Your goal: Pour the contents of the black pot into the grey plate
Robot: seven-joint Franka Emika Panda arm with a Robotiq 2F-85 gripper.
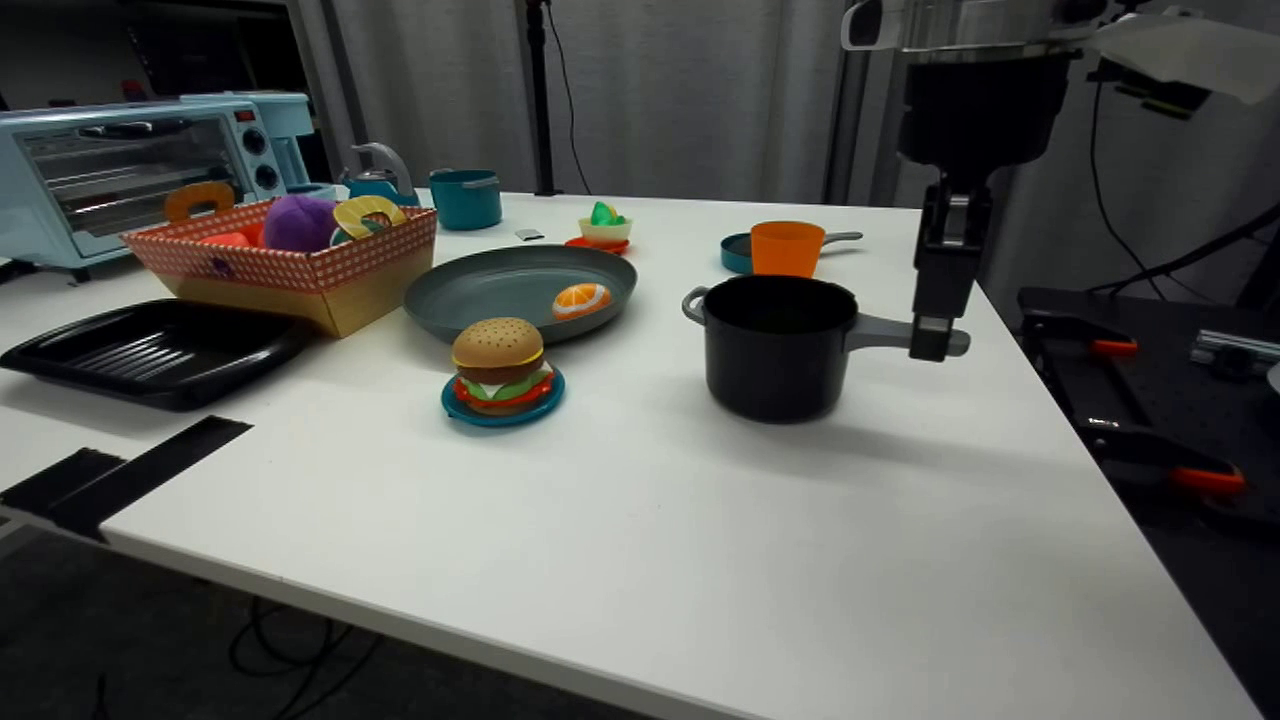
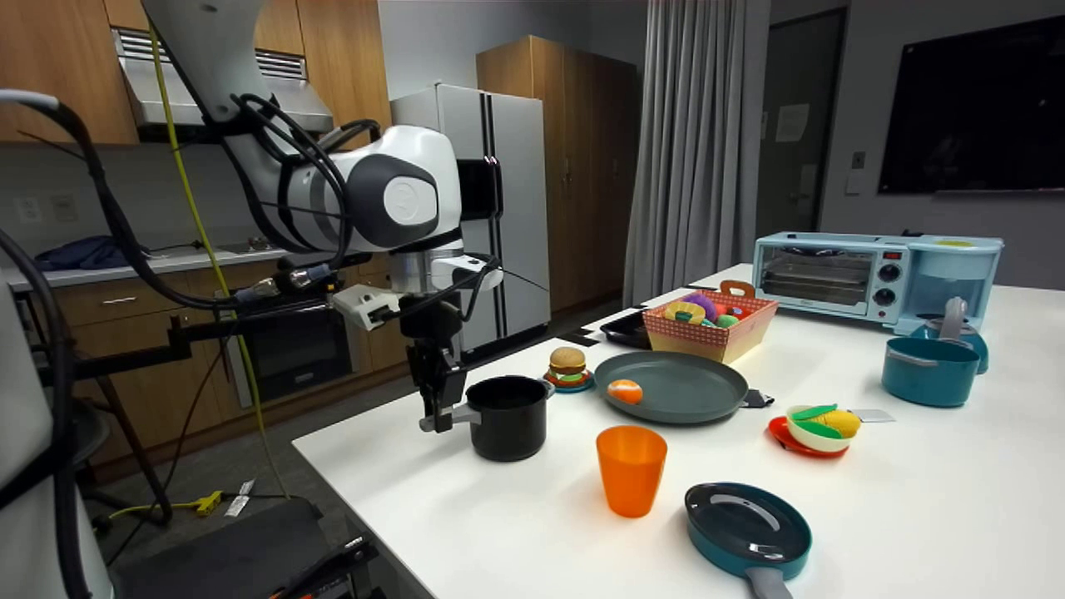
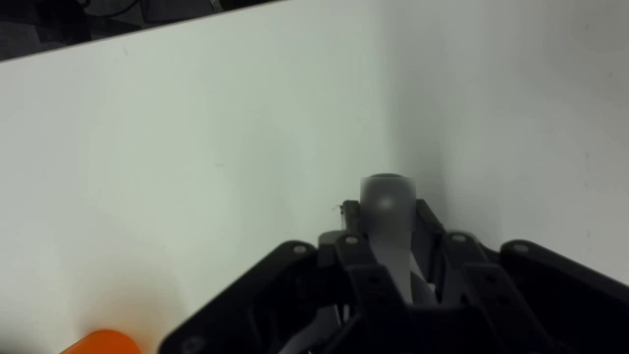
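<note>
Pinching the handle (image 1: 880, 333) of the black pot (image 1: 775, 365)

The gripper (image 3: 387, 209) points down, its two fingers (image 3: 353, 216) pressed against the grey handle near the free end, one on either side; in the wrist view the rounded tip sticks out past them. The pot stands upright on the white table (image 1: 600, 520), and its inside is too dark to make out. The grey plate (image 1: 475, 290) lies flat near the pot, apart from it, with an orange slice (image 1: 581, 300) on it near the rim. A burger (image 1: 498, 345) sits on a small teal dish (image 1: 500, 420) just beside the plate. In both exterior views an orange cup (image 2: 631, 470) stands upright near a small frying pan (image 2: 749, 532). Farther along the table are a checked basket (image 1: 385, 275) of toy food (image 1: 300, 222), a black tray (image 1: 150, 350) next to it and a pale blue toaster oven (image 2: 819, 279). A teal pot (image 2: 930, 378) stands near the toaster oven.
</note>
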